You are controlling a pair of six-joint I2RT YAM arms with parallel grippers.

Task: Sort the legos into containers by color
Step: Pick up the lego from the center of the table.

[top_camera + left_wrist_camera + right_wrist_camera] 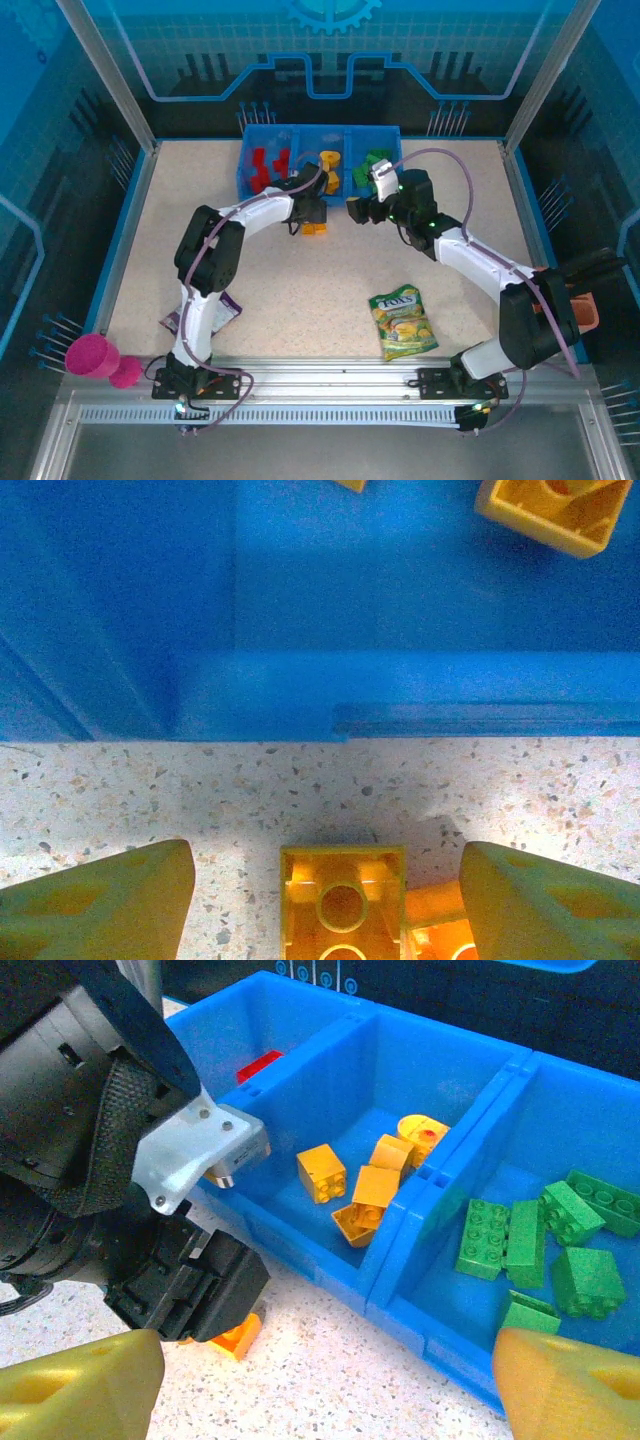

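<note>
Top external view: the blue three-compartment tray (243, 168) stands at the far side of the table, with red bricks (262, 166) left, yellow bricks (328, 172) centre and green bricks (372, 160) right. Two yellow-orange bricks lie outside it, just in front of the near wall, under the left gripper (312, 218). The right gripper (358, 212) hovers beside them. Left wrist view: the fingers (110, 905) are spread wide and grip nothing. They straddle one brick (343, 910), apparently placed to close on it. Right wrist view: the right gripper (325, 1360) is wide open and empty, with the bricks (238, 1338) well ahead of its left finger.
</note>
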